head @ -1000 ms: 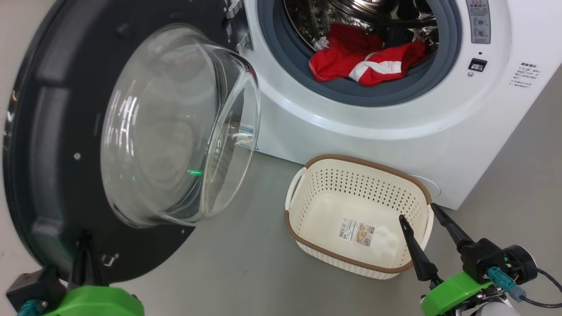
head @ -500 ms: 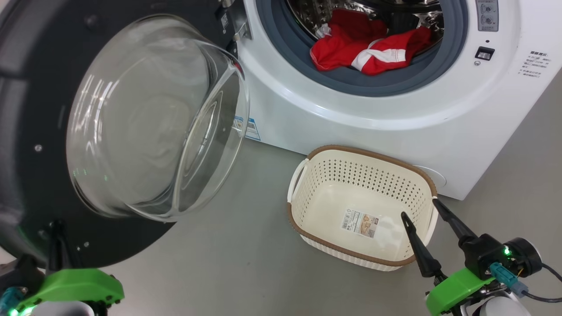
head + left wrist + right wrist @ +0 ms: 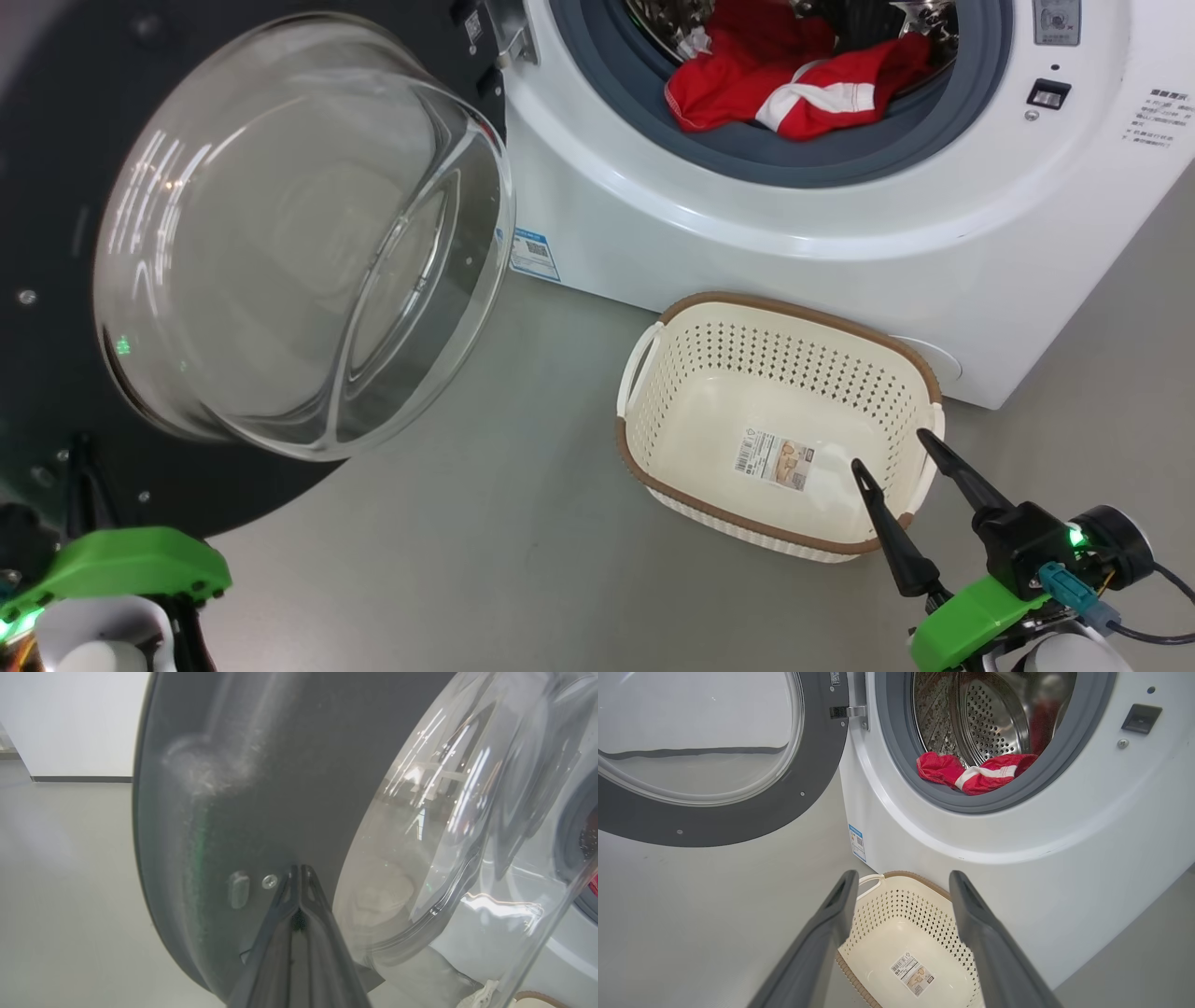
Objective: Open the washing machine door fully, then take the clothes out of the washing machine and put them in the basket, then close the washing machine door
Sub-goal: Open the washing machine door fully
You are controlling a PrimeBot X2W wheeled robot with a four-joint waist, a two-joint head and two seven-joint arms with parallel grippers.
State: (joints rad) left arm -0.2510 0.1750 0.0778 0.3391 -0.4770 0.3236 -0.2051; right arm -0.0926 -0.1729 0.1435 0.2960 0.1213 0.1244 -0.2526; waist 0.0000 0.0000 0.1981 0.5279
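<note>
The washing machine (image 3: 747, 233) stands with its door (image 3: 56, 187) swung out to the left, glass bowl (image 3: 299, 233) bulging toward me. Red clothes (image 3: 784, 79) with white stripes lie at the drum's mouth on the grey gasket, also in the right wrist view (image 3: 976, 772). My left gripper (image 3: 82, 467) is shut, and its tips (image 3: 299, 870) rest against the door's black inner rim (image 3: 233, 788) beside a small screw. The cream basket (image 3: 709, 303) sits on the floor before the machine, holding nothing but a label. My right gripper (image 3: 889, 450) hangs open over the basket's near right corner (image 3: 901, 905).
Grey floor (image 3: 485, 541) stretches between the door and the basket. A blue sticker (image 3: 530, 252) marks the machine's lower left front. A latch socket (image 3: 1047, 93) sits right of the drum opening. A white wall (image 3: 70, 718) lies beyond the door.
The door has swung wider to the left, uncovering the blue sticker, with my shut left gripper still against its rim. The head camera has shifted. The right gripper has barely moved.
</note>
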